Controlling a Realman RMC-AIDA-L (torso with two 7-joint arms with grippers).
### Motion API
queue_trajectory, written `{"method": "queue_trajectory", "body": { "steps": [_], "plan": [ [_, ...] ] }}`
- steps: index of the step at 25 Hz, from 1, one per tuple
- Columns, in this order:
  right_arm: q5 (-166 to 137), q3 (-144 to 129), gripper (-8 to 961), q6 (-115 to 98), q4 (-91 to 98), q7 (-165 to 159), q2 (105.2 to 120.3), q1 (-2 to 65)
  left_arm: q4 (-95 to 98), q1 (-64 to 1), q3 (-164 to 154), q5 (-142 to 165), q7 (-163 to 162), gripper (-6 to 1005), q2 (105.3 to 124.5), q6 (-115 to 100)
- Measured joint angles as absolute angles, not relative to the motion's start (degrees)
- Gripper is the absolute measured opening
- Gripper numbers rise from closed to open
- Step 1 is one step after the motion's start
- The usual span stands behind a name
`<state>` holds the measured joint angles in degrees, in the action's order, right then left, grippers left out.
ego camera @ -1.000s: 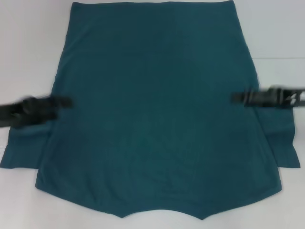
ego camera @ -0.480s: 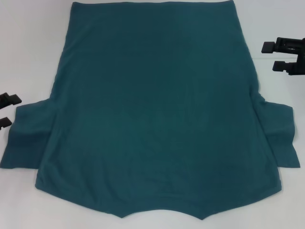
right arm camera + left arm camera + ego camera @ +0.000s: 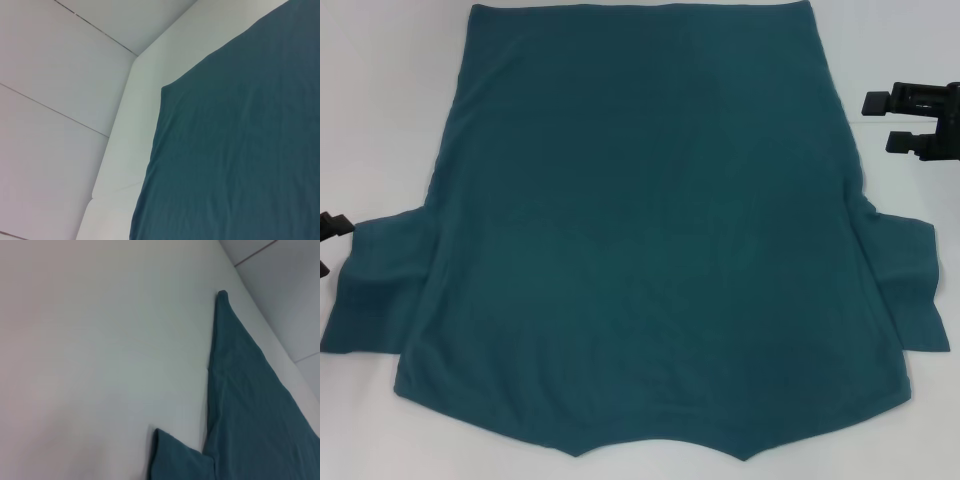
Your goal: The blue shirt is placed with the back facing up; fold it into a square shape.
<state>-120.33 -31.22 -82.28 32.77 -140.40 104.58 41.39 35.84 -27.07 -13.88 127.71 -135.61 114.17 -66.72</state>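
A: Head view first: is any brand, label or writing showing anywhere?

B: None that I can read. The blue shirt (image 3: 650,240) is lying plain, a dark teal-blue matte fabric with no print.

A: How is it lying?

B: Flat and unfolded on the white table (image 3: 380,90), filling most of the middle. Its straight hem is sitting at twelve o'clock and the curved neckline is dipping at six o'clock. The short sleeves are sticking out at about eight o'clock and four o'clock, each showing a few soft creases.

A: Where are the grippers sitting?

B: The right gripper (image 3: 881,122) is hanging at about two o'clock, just off the shirt's side edge and over bare table. Its two black fingers are pointing toward the cloth with a clear gap between them, and nothing is sitting in that gap. The left gripper (image 3: 328,232) is barely peeking in at nine o'clock, just beside the sleeve. Only its two dark fingertips are showing, the lower one just a sliver, and its fingers are standing wide apart.

A: What are the wrist views giving?

B: Left wrist view is showing a sleeve and a long shirt edge lying on white table. Right wrist view is showing a shirt corner near the table's edge, with grey floor tiles (image 3: 60,60) lying beyond.
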Motion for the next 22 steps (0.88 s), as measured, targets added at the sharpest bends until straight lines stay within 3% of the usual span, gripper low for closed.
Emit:
{"method": "queue_trajectory", "body": {
  "steps": [22],
  "plan": [
    [-120.4,-31.3,921,-82.3,32.7,-140.3,104.59,41.1,34.4,-27.8,-22.0,127.7,-128.8,840,114.77,-62.2]
  ]
}}
